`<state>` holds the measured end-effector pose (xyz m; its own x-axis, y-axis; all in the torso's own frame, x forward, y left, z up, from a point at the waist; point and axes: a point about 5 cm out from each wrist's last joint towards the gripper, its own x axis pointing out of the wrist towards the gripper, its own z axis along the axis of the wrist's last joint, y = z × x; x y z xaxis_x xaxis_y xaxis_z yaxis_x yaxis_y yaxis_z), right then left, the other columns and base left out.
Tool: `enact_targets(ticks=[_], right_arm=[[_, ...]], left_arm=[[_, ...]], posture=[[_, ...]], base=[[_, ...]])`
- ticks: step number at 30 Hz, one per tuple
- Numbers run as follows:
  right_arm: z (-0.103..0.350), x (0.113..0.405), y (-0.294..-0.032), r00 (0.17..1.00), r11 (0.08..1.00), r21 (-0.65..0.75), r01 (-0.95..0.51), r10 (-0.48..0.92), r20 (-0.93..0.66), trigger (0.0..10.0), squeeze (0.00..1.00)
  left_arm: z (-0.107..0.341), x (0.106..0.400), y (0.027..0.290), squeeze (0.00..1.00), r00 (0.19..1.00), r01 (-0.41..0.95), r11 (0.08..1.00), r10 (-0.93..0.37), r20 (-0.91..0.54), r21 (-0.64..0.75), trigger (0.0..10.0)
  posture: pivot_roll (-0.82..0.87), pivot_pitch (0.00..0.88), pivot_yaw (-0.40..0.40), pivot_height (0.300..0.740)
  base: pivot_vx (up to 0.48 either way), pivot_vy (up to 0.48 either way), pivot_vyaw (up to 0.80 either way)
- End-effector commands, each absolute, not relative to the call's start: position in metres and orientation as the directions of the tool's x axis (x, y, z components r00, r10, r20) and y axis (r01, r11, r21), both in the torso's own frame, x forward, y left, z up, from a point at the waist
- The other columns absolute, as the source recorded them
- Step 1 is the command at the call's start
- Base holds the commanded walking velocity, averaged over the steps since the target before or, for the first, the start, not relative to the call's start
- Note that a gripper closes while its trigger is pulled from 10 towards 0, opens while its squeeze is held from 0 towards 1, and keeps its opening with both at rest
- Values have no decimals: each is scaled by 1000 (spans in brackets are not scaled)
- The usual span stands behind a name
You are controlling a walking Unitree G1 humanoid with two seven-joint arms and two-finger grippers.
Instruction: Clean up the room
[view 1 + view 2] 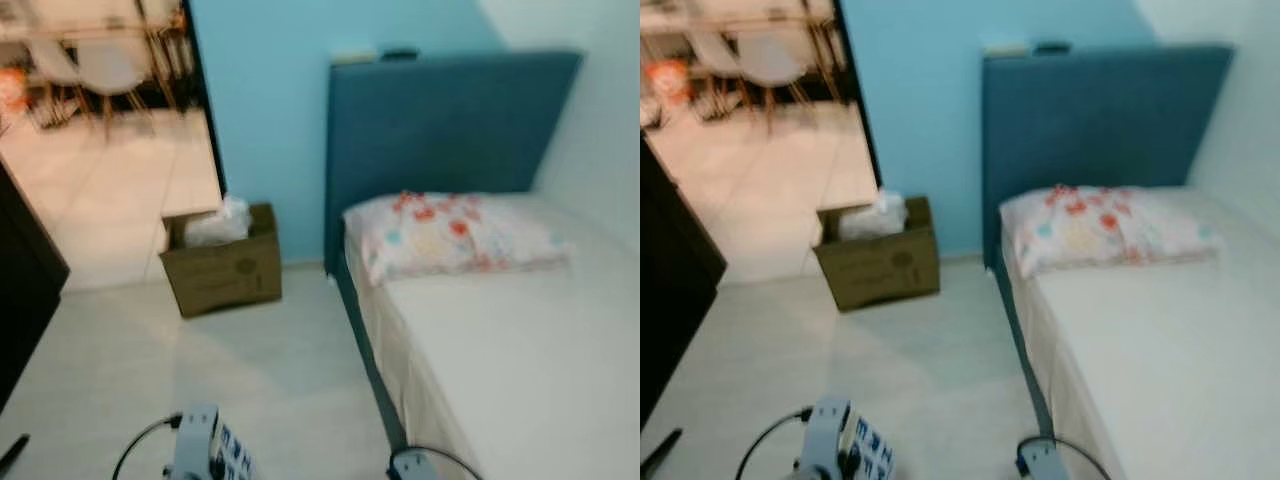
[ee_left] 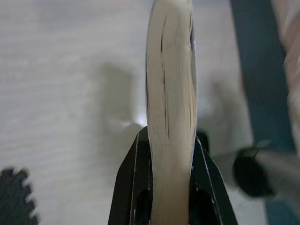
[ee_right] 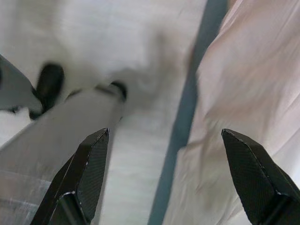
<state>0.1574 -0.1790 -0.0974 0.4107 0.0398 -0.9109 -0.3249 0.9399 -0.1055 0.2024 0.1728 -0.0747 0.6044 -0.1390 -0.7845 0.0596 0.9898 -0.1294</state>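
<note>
Carrying step: left hand [image 2: 169, 187] clamps a pale flat object [image 2: 169, 93] above the floor [image 1: 250, 370]; right hand [image 3: 173, 178] spread wide, empty. Next — probably — walk to the cardboard box [image 1: 222, 262] beside the bed [image 1: 520, 350] and drop it in.

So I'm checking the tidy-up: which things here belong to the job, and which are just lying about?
Job:
- pale flat thing clamped in the left hand
- cardboard box with white bag

Lying about:
- bed
- flowered pillow
- chairs beyond the doorway
- right hand, open, idle

Pale flat object [image 2: 171, 93] clamped edge-on in left claw [image 2: 171, 154]; cardboard box [image 1: 222, 262] on floor, holding white bag
</note>
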Motion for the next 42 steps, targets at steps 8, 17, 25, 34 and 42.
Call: enact_targets(ticks=[8,17,25,34,42], right_arm=[[-99,155,-178,401,948,-89,-304,43,-915,10000,0],[-100,151,-181,394,950,-89,-298,37,-919,10000,0],[-101,148,-178,392,959,-51,-277,65,-918,10000,0],[-100,150,-176,394,960,-47,-276,69,-916,10000,0],[-100,153,-174,401,960,-48,-277,70,-913,10000,0]], left_arm=[[-82,190,174,0,556,51,990,-135,-820,-129,10000],[-81,191,176,0,558,33,992,-116,-821,-118,10000],[-83,189,177,0,548,34,995,-98,-831,-95,10000],[-84,186,177,0,542,43,995,-103,-834,-95,10000],[-85,184,177,0,532,42,995,-99,-841,-90,10000]], posture=[[18,0,-14,740],[20,0,-13,740],[16,0,-8,740],[18,0,-7,740],[17,0,-8,740]], base=[[463,0,0],[379,0,0],[0,0,0],[0,0,0],[0,0,0]])
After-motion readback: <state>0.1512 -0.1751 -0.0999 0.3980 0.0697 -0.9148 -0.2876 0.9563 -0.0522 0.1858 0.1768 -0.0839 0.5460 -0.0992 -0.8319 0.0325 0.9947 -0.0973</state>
